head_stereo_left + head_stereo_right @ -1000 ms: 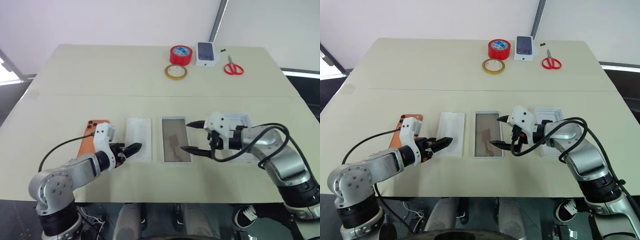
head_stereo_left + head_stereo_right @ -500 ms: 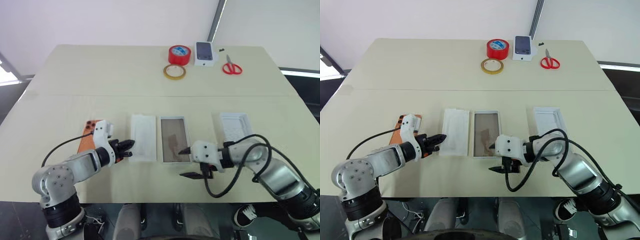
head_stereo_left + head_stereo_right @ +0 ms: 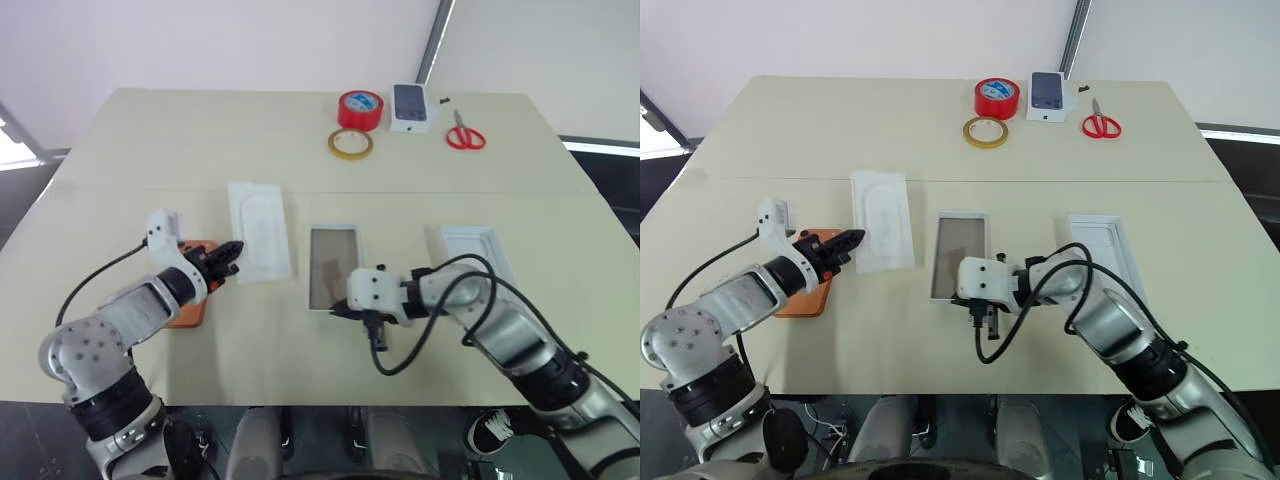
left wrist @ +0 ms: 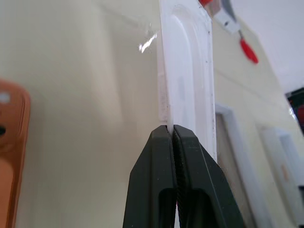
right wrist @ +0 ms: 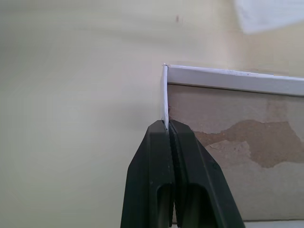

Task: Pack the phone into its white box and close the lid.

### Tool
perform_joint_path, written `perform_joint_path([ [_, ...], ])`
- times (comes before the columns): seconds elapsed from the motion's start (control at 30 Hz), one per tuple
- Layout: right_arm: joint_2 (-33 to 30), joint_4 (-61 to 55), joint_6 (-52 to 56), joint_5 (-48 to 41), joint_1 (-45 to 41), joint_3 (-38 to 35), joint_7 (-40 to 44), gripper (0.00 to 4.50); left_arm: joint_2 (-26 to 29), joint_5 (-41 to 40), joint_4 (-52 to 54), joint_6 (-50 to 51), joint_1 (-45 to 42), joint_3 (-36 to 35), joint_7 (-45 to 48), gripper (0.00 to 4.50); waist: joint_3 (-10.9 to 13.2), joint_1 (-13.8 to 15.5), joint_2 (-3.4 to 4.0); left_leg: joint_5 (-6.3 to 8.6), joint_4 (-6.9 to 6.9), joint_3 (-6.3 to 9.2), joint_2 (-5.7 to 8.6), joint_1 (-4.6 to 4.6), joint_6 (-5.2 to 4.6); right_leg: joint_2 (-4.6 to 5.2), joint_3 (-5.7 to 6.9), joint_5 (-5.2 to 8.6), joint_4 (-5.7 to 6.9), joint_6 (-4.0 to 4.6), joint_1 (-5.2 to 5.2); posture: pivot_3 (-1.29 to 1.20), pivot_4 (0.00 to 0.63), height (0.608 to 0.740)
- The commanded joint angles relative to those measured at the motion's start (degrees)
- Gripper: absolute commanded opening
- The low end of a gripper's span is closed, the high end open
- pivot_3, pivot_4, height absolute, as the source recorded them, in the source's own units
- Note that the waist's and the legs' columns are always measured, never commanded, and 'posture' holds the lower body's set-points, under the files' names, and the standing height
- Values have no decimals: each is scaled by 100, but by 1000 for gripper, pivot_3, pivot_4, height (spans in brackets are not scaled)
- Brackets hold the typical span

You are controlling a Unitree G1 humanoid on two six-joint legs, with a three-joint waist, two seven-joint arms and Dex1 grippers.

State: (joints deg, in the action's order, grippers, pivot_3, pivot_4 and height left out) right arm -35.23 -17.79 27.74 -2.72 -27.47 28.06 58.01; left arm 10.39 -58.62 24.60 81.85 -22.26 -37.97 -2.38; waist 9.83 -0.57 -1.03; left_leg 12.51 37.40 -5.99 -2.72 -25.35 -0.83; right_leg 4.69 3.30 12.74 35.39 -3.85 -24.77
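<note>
The left gripper [image 3: 228,254] is pinched tight on the left edge of a white plastic tray [image 3: 259,230]. The right gripper [image 3: 342,309] is closed on the near wall of the open white box [image 3: 332,281], at its corner. The orange phone [image 3: 187,309] lies flat on the table [image 3: 200,150] just beside the left gripper. A white lid [image 3: 478,255] lies beyond the right arm.

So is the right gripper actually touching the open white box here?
Touching. In the right wrist view the right gripper has its black fingers shut on the thin side wall of the open white box at its corner.
</note>
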Motion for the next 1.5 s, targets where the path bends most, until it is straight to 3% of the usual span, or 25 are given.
perform_joint_path([
  [0.03, 416, 331, -121, 386, -326, 272, -287, 70, 14, -378, -61, -132, -159, -195, -225, 0, -2, -3, -3, -1, 0, 0, 0, 0, 1, -1, 0, 0, 0, 0, 1, 0, 150, 740],
  [0.2, 887, 623, -36, 546, -507, 259, -540, 70, 61, -649, -47, -173, -134, -106, -447, 0, -2, 2, -4, -7, 0, -1, 0, 0, 9, -2, 0, -1, 5, -2, 1, 0, 150, 740],
  [0.23, 959, 524, 105, 361, -492, 129, -483, 311, 59, -710, -57, -194, -129, -105, -499, 0, -2, 5, -4, -8, 1, -1, 1, 1, 11, -2, 1, -1, 7, -2, 1, 0, 150, 740],
  [0.33, 915, 273, 238, -2, -396, -172, -296, 1411, 62, -899, -108, -255, -105, -95, -664, 0, -2, 3, -5, -8, 0, 0, 1, 0, 11, -1, 1, -1, 8, -2, 1, 0, 150, 740],
  [0.47, 430, 202, 104, -231, -270, -796, -174, 3484, 126, -1094, -222, -234, -52, 123, -774, 0, -2, 27, -5, -7, 0, -1, 2, 0, 12, 0, 2, -1, 6, -2, 2, 0, 150, 740],
  [0.7, -187, 560, 20, -274, -247, -1416, -196, 3484, 61, -1102, -573, -90, -237, 958, -904, 0, -2, 11, -6, -7, -4, 0, 1, 3, 11, -2, 1, 0, 6, -1, 2, 0, 150, 740],
  [1.07, -180, 662, -35, -227, -320, -1473, -444, 3484, -178, -1153, -1017, -186, -391, 1456, -1295, 0, -1, 4, -7, -8, -3, -1, 2, 2, 11, -5, 1, -1, 7, -2, 0, 0, 150, 740],
  [1.17, -178, 719, -32, -207, -349, -1485, -513, 3560, -209, -1220, -990, -180, -344, 1516, -1342, 988, -1, 5, -7, -8, -3, -1, 2, 2, 11, -4, 1, -1, 7, -2, 1, 0, 150, 740],
  [1.4, -48, 931, 151, -290, -588, -1581, -734, 3560, -106, -1562, -907, -298, -339, 1407, -1479, 4431, -1, 6, -7, -9, -2, 0, 2, 2, 11, -3, 1, -1, 7, -2, 1, 0, 150, 740],
  [1.43, -17, 941, 188, -318, -611, -1593, -754, 3560, -66, -1606, -901, -325, -336, 1411, -1498, 4431, -1, 6, -7, -9, -3, 0, 2, 2, 11, -4, 1, -1, 7, -2, 1, 0, 150, 740],
  [1.5, 148, 1001, 315, -331, -702, -1572, -873, 3017, 114, -1704, -841, -435, -308, 1345, -1459, 4500, -1, -1, -7, -9, -3, 0, 1, 2, 11, -4, 1, -1, 8, -2, 1, 0, 150, 740],
])
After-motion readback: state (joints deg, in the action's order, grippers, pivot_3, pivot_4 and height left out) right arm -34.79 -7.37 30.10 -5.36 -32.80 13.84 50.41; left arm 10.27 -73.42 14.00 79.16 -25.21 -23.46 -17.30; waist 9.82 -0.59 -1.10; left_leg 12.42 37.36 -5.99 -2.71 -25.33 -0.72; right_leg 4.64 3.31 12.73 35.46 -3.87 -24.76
